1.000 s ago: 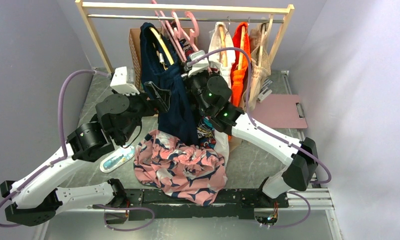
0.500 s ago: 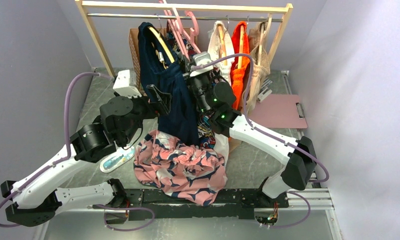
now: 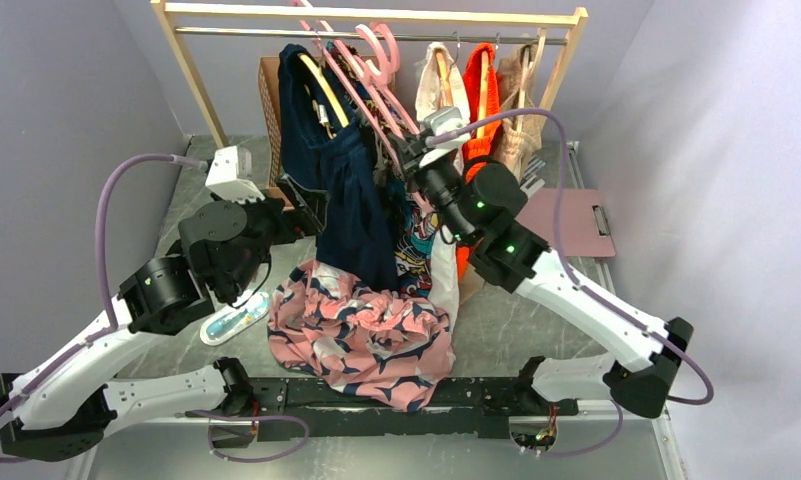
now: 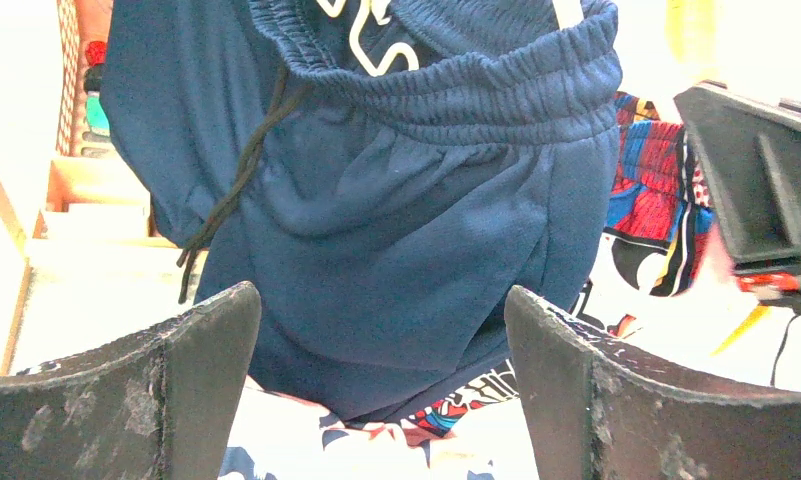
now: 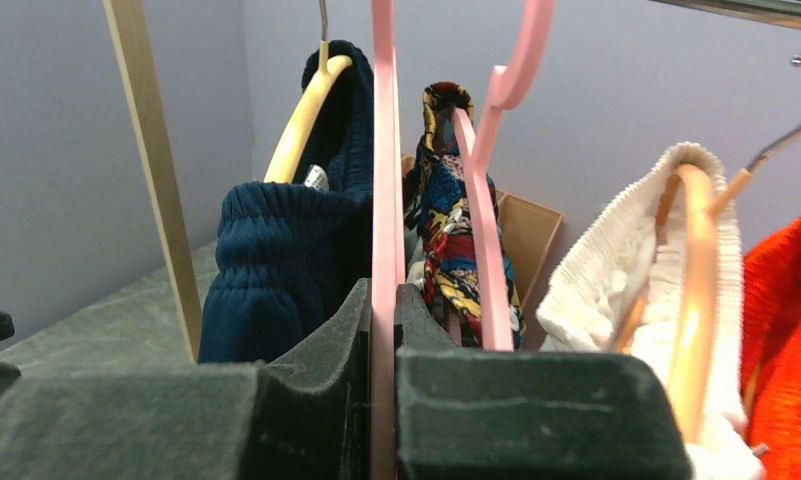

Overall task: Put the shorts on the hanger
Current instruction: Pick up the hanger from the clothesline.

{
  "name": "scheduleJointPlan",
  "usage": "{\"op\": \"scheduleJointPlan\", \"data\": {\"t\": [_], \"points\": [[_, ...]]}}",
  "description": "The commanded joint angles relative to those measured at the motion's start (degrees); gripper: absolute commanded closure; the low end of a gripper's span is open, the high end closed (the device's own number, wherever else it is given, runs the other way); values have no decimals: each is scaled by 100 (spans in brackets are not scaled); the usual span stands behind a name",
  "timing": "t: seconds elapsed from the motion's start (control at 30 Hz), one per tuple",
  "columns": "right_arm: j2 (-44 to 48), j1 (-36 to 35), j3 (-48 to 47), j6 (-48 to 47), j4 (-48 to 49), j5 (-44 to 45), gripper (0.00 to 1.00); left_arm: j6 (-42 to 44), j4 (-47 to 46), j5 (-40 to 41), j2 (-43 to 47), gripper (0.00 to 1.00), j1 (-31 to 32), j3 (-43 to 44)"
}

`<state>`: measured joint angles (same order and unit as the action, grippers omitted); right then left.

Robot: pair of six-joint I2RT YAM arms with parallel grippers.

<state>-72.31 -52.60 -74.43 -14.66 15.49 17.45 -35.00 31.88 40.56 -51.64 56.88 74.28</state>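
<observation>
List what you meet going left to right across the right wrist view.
Wooden post → navy garment → pink hanger pinched in the right claw → multicoloured patterned garment → cream knit garment → orange garment.

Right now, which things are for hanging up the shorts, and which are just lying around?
For the job:
- pink shorts, heaped on the table
- pink hanger, pinched in the right gripper
- left gripper, open

Just there:
- navy shorts
- white garment
- orange garment
- clipboard
- small packet
</observation>
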Motion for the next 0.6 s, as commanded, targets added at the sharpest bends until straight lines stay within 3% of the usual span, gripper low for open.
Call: {"op": "scheduleJointPlan", "data": {"t": [0.0, 0.33, 0.57], "points": [[416, 7, -481, 555, -1286, -96, 100, -262, 284, 167, 167, 5, -11, -120], [1000, 12, -1220, 1316, -3343, -889, 100, -746, 763, 119, 396, 5, -11, -243], [1461, 13, -1869, 1679, -5072, -957, 100, -1068, 1408, 128, 657, 5, -8, -185]]}}
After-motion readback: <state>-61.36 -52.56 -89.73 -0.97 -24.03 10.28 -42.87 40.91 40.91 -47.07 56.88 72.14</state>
